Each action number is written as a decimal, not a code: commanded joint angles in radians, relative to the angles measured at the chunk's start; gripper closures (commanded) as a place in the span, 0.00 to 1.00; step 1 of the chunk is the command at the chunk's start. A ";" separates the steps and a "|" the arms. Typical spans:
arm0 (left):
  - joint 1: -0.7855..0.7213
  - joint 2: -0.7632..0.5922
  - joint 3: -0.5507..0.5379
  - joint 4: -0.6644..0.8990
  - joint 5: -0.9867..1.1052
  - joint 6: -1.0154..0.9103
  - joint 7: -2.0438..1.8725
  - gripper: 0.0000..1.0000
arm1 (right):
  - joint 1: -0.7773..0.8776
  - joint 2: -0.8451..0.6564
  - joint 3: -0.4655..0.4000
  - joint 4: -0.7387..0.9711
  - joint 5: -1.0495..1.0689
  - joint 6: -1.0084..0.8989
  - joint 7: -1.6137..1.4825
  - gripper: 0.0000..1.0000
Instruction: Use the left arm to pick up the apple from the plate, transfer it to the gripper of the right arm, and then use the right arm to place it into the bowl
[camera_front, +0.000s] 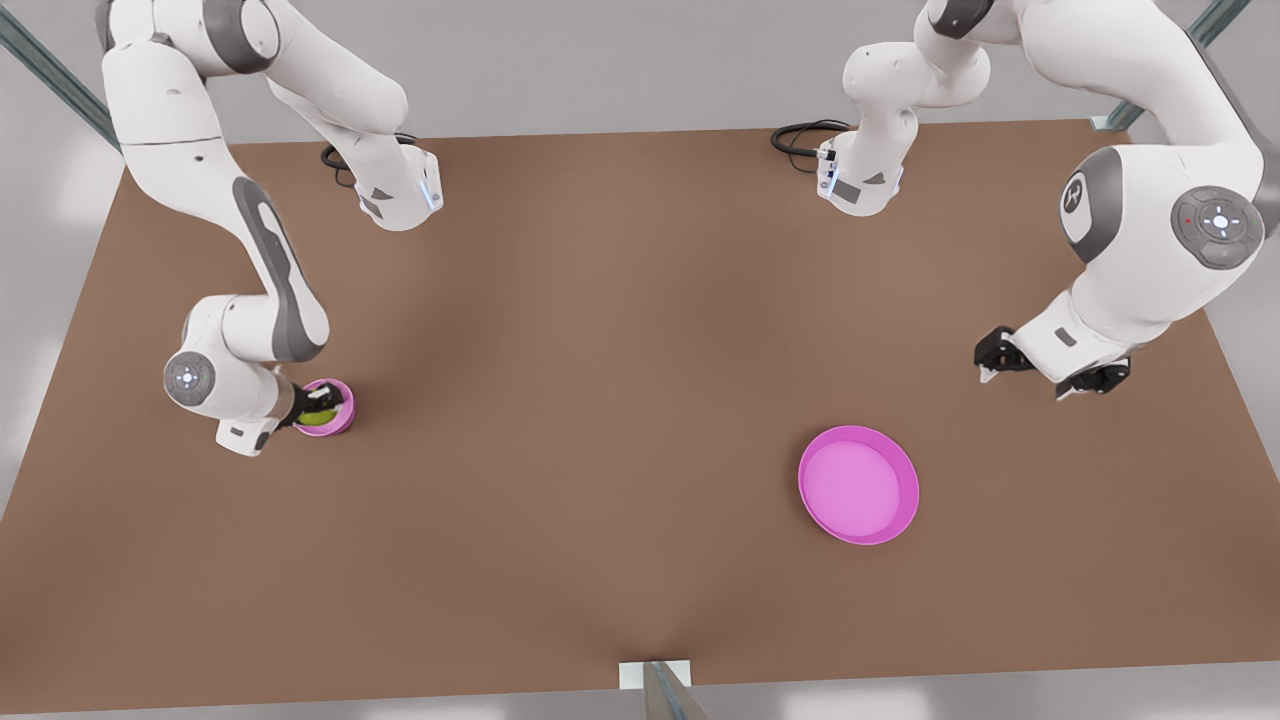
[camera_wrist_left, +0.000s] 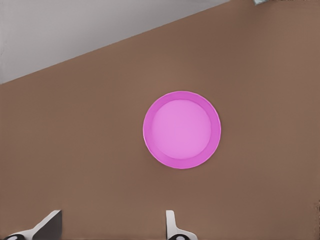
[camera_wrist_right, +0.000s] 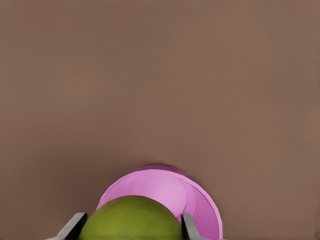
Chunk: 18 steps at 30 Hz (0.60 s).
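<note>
one step remains as i read it: my right gripper (camera_front: 322, 408) clasps the yellow-green apple (camera_front: 318, 416) over the small deep pink bowl (camera_front: 337, 424) near the brown table's (camera_front: 620, 400) edge, needing release, while my left gripper (camera_front: 1040, 372) waits spread beyond the wide empty pink plate (camera_front: 858, 484).

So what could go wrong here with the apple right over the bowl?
1. The apple looks narrower than the small bowl, but released off-centre it may perch on the rim or roll off.
2. The right claw, shut on the apple, is right at the bowl; pulling away could nudge or tip it.

The left claw waits open, up beyond the empty plate, so it poses little risk.
</note>
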 joint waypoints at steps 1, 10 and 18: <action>0.000 0.001 -0.001 0.000 0.001 -0.005 -0.252 0.00 | -0.007 0.003 0.000 -0.005 -0.035 0.067 0.100 0.43; 0.001 0.001 -0.001 0.000 0.001 -0.005 -0.252 0.00 | -0.018 -0.005 0.000 -0.052 -0.035 0.062 0.073 0.41; 0.000 0.001 -0.001 0.000 -0.016 -0.006 -0.252 0.00 | -0.018 -0.021 0.000 -0.030 -0.035 0.019 0.076 0.00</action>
